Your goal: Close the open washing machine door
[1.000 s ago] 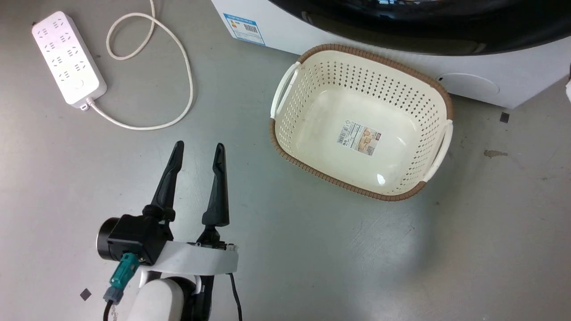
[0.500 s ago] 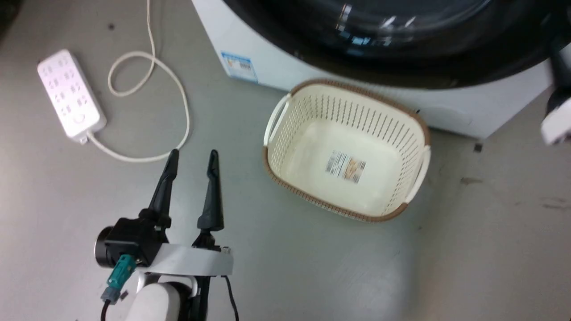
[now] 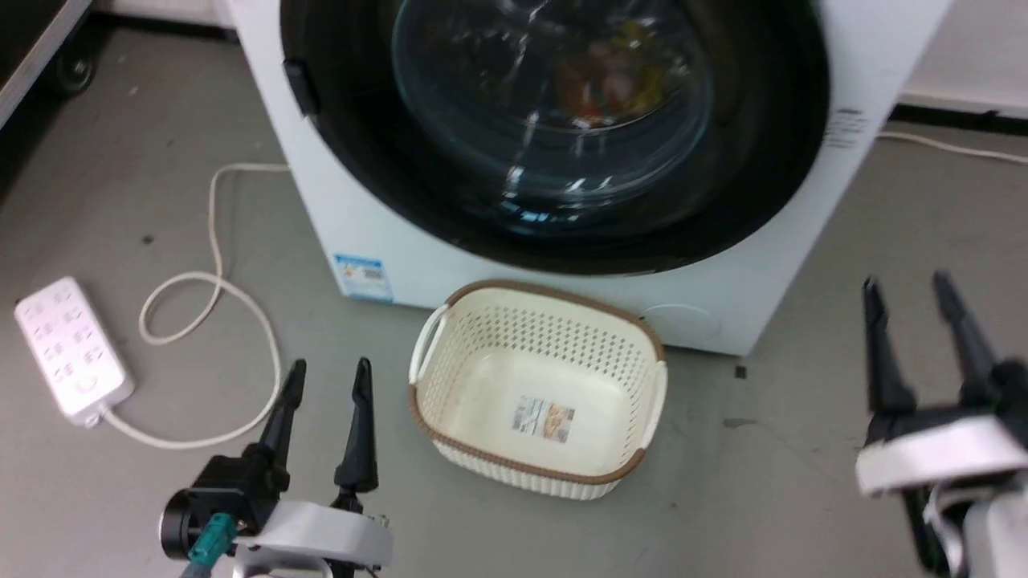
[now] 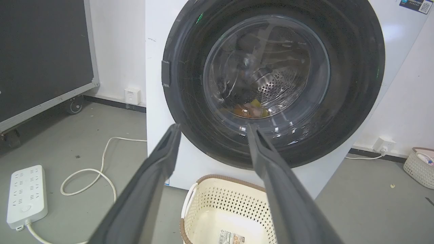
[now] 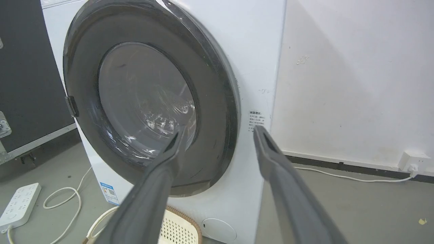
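The washing machine door (image 3: 554, 120) lies flat against the front of the washing machine (image 3: 385, 233), which stands on the floor near the back wall. It looks shut. Whether the latch has caught cannot be told from here.

That is the main risk. If the catch has not taken, the door could swing out again once left alone, and the job would only look done. A firmer press would best land on the black ring near the small tab (image 4: 165, 73) at its left edge. A hard poke on the glass bowl with a narrow fingertip could slip or mark it.

The left tool (image 3: 330, 366) hangs low over the floor with its fingers wide and nothing between them. The right tool (image 3: 905, 281) is also spread wide and empty, off the machine's right front corner. Both are clear of the door.

The cream laundry basket (image 3: 554, 291) sits on the floor just before the machine's front edge. A low reach or a roll forward could shove it. The power strip (image 3: 71, 349) and its cable (image 3: 213, 233) lie on the floor to the left, where a wheel might snag them.

The door is round and has no true long axis. Its face stands upright, pointing out toward the robot.
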You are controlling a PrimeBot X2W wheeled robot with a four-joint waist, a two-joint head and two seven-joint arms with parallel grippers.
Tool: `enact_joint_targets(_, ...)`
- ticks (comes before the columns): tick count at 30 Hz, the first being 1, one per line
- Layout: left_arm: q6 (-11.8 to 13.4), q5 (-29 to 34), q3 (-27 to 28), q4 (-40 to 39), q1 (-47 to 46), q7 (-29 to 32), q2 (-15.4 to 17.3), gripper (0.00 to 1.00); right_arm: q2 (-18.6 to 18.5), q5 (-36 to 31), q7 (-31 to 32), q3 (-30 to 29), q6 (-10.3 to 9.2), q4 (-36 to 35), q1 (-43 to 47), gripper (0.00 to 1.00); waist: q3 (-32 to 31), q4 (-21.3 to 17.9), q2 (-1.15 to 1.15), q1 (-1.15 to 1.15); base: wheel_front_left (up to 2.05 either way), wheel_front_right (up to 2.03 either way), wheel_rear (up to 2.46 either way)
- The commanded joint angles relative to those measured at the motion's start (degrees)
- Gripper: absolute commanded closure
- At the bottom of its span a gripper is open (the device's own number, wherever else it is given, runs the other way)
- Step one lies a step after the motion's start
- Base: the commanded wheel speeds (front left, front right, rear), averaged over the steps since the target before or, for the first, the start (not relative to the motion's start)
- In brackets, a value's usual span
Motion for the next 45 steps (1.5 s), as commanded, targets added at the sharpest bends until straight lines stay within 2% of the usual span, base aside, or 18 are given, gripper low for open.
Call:
enact_joint_targets(1,-0.53,0.95,-0.02,0.93,1.17,-0.25,0.05,0.0,1.8,-0.89,-0.24,-0.52,-0.04,-1.78,2.86,0.0,-2.19,-1.89,0.0,0.02,0.0,0.0,0.0)
enact_joint_targets(8,-0.94,2.43,0.15,2.61,2.4,-0.25,0.12,0.0,4.67,-5.28,-0.24,-1.43,-0.04,-6.09,10.0,0.0,-4.13,-2.52,0.0,0.02,0.0,0.0,0.0)
enact_joint_targets(14,-1.18,3.49,-0.09,3.35,3.27,-0.25,0.11,0.0,6.12,-6.99,-0.24,-1.4,-0.04,-4.88,14.19,0.0,-4.9,-2.44,0.0,0.02,0.0,0.0,0.0)
enact_joint_targets(25,-1.77,3.88,-0.66,4.39,3.31,-0.25,0.08,0.0,6.43,-5.37,-0.25,-1.61,-0.04,-3.4,14.81,0.0,-5.21,-2.0,0.0,0.02,0.0,0.0,0.0)
enact_joint_targets(26,-1.49,3.45,-0.62,4.35,2.7,0.07,0.0,1.0,6.13,-5.44,0.05,-1.5,0.0,-3.48,14.37,1.0,-5.21,-2.01,0.0,0.02,0.0,0.0,0.0)
enact_joint_targets(45,-0.9,4.56,-0.05,3.39,2.75,1.97,-0.03,1.0,6.17,-5.95,1.92,-0.77,-0.01,-4.07,14.1,1.0,-5.31,-2.3,0.0,0.02,0.0,0.0,0.0)
